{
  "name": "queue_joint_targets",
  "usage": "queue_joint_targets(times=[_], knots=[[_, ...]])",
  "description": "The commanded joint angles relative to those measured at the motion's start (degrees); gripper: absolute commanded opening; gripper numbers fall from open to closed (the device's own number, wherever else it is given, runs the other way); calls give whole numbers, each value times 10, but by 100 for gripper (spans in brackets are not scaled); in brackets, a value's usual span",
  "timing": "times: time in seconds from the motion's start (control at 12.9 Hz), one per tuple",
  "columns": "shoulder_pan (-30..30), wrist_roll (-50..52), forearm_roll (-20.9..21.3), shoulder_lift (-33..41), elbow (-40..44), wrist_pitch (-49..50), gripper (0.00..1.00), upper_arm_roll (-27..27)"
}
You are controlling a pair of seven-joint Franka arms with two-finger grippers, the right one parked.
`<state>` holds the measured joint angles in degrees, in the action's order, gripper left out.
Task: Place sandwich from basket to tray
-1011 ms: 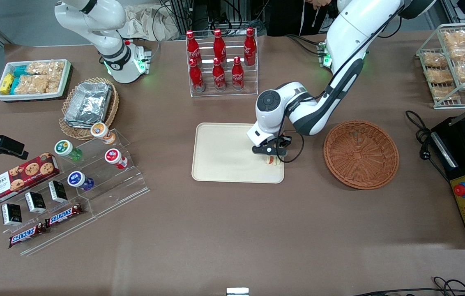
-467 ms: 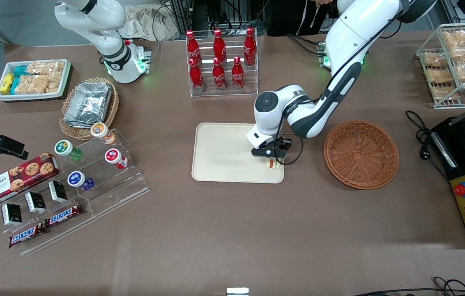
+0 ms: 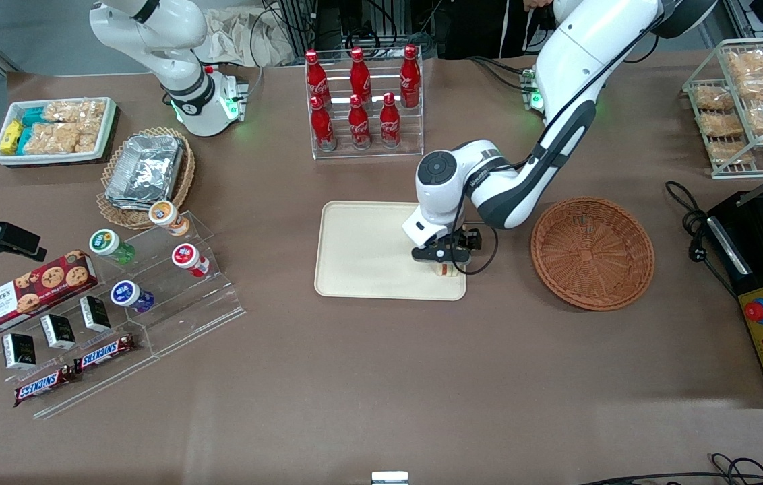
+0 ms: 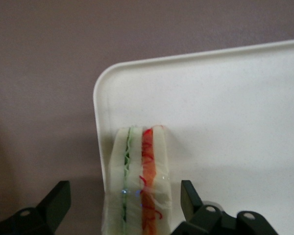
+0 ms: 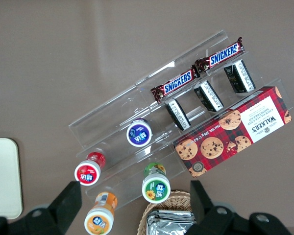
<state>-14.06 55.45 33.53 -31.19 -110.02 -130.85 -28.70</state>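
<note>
One white bin (image 3: 112,124) of bagged snacks, one tan wicker basket (image 3: 182,182) of foil containers, and one stepped acrylic stand (image 3: 220,296) with four capped cups (image 3: 182,256), one Walkers biscuit box (image 3: 31,289), three small dark boxes (image 3: 58,331) and two Snickers bars (image 3: 106,351) occupy the parked arm's end of the worktop (image 3: 381,377). One clear rack holds six red cola bottles (image 3: 358,101). One cream tray (image 3: 361,252) carries the single sandwich (image 3: 447,269), standing on edge in the tray corner nearest the reddish-brown basket (image 3: 592,252). The end effector (image 3: 445,259) hangs directly above the sandwich (image 4: 139,181), its fingers (image 4: 188,198) spread apart on either side without touching the bread. One wire rack (image 3: 749,101) holds bagged snacks.
</note>
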Motion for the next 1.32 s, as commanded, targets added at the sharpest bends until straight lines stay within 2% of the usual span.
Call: queue_joint_targets(times=[0.0,0.31,0.39,0.62,0.78,1.01,1.09,1.17,1.24], knots=[[1,3,-42,22,51,74,100,-17],[4,0,-143,97,152,221,100,-22],[6,0,-159,117,178,254,100,-20],[63,-16,-189,179,234,333,100,-21],[122,-94,-221,225,255,384,100,-20],[238,-285,-280,289,261,445,100,-19],[252,-336,-288,302,257,449,100,-8],[236,-384,-291,316,255,458,100,47],[175,-432,-303,322,251,466,100,132]])
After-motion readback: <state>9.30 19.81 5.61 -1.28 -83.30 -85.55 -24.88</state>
